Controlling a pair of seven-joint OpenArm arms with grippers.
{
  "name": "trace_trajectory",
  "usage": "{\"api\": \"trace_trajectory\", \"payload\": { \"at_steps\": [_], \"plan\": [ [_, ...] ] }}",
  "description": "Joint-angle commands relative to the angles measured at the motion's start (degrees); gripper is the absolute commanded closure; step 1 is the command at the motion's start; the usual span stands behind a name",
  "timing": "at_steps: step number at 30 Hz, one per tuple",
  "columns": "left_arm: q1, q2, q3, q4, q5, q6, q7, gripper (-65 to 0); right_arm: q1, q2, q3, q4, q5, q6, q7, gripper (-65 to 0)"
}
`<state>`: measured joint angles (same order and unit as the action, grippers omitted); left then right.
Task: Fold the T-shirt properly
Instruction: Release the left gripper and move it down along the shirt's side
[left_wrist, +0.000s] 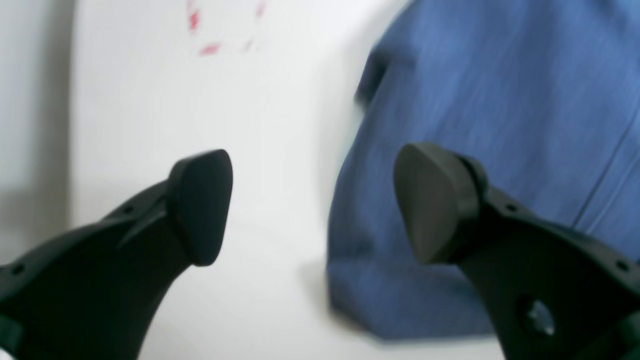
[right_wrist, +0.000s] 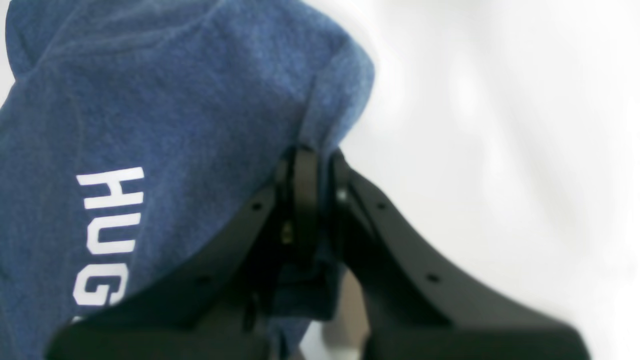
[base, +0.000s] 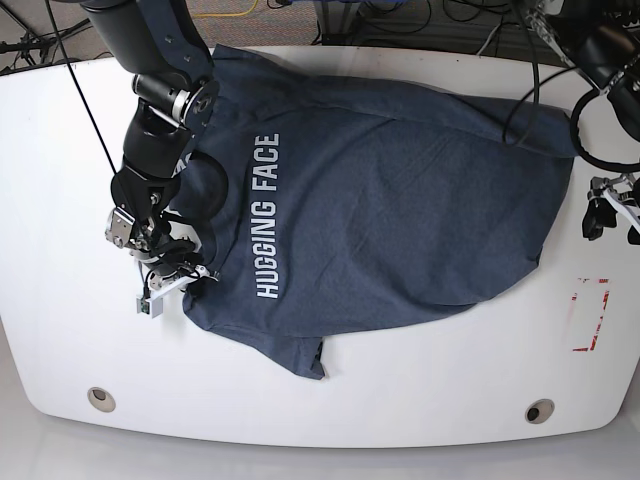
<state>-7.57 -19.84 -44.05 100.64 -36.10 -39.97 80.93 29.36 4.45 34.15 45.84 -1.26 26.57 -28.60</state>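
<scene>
The T-shirt (base: 390, 200) is a soft, heathered slate-blue knit, spread wide over the white table (base: 60, 150) with its chest up and its hem toward the far right side in the base view. White block lettering (base: 266, 216) reading "HUGGING FACE" runs in a line along the chest. The cloth lies mostly flat with shallow wrinkles; one small corner of fabric juts out at the near edge, and the part near the lettering is bunched and lifted into a rounded fold. In the right wrist view that fold (right_wrist: 325, 80) rises as a fuzzy, domed peak of fabric.

The right gripper (right_wrist: 320, 165) sits at that peak, its matte black jaws pressed together with a pinch of the T-shirt's cloth caught between them. Its arm (base: 160, 110) reaches down from the far edge of the table, bent sharply at the wrist over the shirt's collar-side edge.

The left gripper (left_wrist: 312, 205) hangs above the table just beside the shirt's edge, its rounded black pads (left_wrist: 202, 205) spread wide apart with nothing between them; one pad is over bare table, the other over blue cloth. Red marks (base: 590, 315) lie on the table near the hem side.
</scene>
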Motion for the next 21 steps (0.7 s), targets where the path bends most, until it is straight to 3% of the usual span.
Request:
{"api": "trace_trajectory", "payload": {
  "at_steps": [1, 4, 9, 13, 21],
  "plan": [
    [-4.1, -1.4, -0.5, -5.8, -0.3, 4.8, -1.1, -49.7, 1.2, 0.4, 0.0, 0.6, -0.2, 0.1, -0.4, 0.0],
    [-5.8, -1.4, -0.1, -10.6, -0.3, 9.9, -4.7, -49.7, 1.1, 0.4, 0.0, 0.7, -0.3, 0.2, 0.1, 0.0],
    [-6.5, -1.7, 0.1, -17.8, -0.3, 14.4, -10.4, -49.7, 0.2, 0.4, 0.0, 0.8, -0.2, 0.3, 0.2, 0.0],
    [-7.9, -1.8, 0.8, -24.2, -0.3, 14.8, -13.2, -49.7, 0.0, 0.5, 0.0, 0.8, -0.2, 0.3, 0.4, 0.0],
    [-9.5, -3.6, 8.7, -35.8, -0.3, 15.0, -24.7, -49.7, -0.2, 0.5, 0.0, 0.8, -0.2, 0.3, 0.4, 0.0]
  ]
}}
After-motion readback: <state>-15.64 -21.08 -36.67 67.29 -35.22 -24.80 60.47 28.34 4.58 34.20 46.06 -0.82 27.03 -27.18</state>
